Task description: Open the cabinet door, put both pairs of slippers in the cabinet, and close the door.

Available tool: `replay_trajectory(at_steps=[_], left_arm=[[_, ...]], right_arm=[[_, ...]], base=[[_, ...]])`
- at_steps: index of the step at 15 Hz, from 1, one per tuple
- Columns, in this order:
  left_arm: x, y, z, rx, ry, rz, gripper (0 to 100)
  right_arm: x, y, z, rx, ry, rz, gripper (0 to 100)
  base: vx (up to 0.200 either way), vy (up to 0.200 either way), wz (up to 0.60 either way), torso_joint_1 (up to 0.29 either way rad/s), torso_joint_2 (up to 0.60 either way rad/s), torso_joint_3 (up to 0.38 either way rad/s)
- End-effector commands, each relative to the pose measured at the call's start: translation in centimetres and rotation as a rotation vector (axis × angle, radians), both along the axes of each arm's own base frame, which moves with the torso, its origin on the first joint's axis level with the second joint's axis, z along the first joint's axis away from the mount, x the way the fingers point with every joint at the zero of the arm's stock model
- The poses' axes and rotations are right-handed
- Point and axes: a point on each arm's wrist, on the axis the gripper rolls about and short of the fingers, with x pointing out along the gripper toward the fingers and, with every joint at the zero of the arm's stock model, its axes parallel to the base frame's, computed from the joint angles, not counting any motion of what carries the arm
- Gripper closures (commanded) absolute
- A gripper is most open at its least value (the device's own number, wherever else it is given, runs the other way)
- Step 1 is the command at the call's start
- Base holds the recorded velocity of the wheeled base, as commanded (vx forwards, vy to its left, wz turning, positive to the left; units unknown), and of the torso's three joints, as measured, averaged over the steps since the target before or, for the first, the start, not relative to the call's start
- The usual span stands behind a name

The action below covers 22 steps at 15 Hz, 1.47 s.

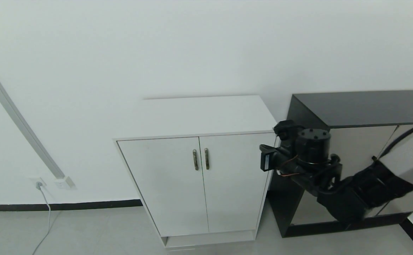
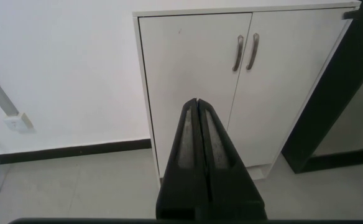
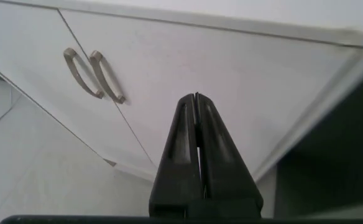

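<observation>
The white cabinet (image 1: 199,115) stands against the wall with both doors shut. Its left door (image 1: 167,184) and right door (image 1: 234,180) meet at two metal handles (image 1: 201,159). My right arm (image 1: 309,159) hangs beside the cabinet's upper right corner. My right gripper (image 3: 196,98) is shut and empty, close in front of the right door (image 3: 219,81), to the side of the handles (image 3: 94,74). My left gripper (image 2: 197,102) is shut and empty, farther back, pointing at the left door (image 2: 188,68).
A black cabinet with light grey doors (image 1: 355,170) stands right of the white one. A wall socket with a plugged cable (image 1: 40,185) is low on the wall at the left. Bare grey floor (image 1: 86,230) lies in front.
</observation>
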Motion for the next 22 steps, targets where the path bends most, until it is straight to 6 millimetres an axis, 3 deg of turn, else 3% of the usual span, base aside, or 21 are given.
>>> replay_trajectory(at_steps=[1, 4, 5, 6, 7, 10, 13, 18, 22], left_arm=[[0.0, 0.0, 0.0, 0.000, -0.001, 0.000, 100], [0.0, 0.0, 0.0, 0.000, -0.001, 0.000, 100], [0.0, 0.0, 0.0, 0.000, -0.001, 0.000, 100], [0.0, 0.0, 0.0, 0.000, -0.001, -0.002, 100], [0.0, 0.0, 0.0, 0.000, 0.001, 0.000, 100], [0.0, 0.0, 0.0, -0.002, 0.001, 0.000, 100], [0.0, 0.0, 0.0, -0.002, -0.001, 0.000, 100], [0.0, 0.0, 0.0, -0.002, 0.001, 0.000, 100], [0.0, 0.0, 0.0, -0.002, 0.001, -0.002, 100]], right_arm=[[-4.9, -6.4, 4.3, 0.029, -0.085, -0.125, 100], [-9.2, -13.1, 4.7, 0.004, -0.086, -0.306, 100], [-9.9, -14.2, 4.6, -0.008, -0.085, -0.341, 100], [-12.2, -16.7, 4.5, -0.047, -0.098, -0.430, 100], [-13.9, -17.6, 4.7, -0.055, -0.118, -0.456, 100], [-19.4, -17.9, 2.7, -0.126, -0.039, -0.381, 100], [-22.8, -18.1, 1.2, -0.150, 0.085, -0.269, 100], [-25.2, -18.2, -1.3, -0.191, 0.282, -0.181, 100], [-26.7, -18.5, -4.5, -0.263, 0.430, -0.160, 100]], base=[[0.000, 0.000, 0.00, 0.000, 0.00, 0.000], [0.000, 0.000, 0.00, 0.000, 0.00, 0.000], [0.000, 0.000, 0.00, 0.000, 0.00, 0.000], [0.000, 0.000, 0.00, 0.000, 0.00, 0.000], [0.000, 0.000, 0.00, 0.000, 0.00, 0.000], [0.000, 0.000, 0.00, 0.000, 0.00, 0.000], [0.000, 0.000, 0.00, 0.000, 0.00, 0.000], [0.000, 0.000, 0.00, 0.000, 0.00, 0.000], [0.000, 0.000, 0.00, 0.000, 0.00, 0.000]])
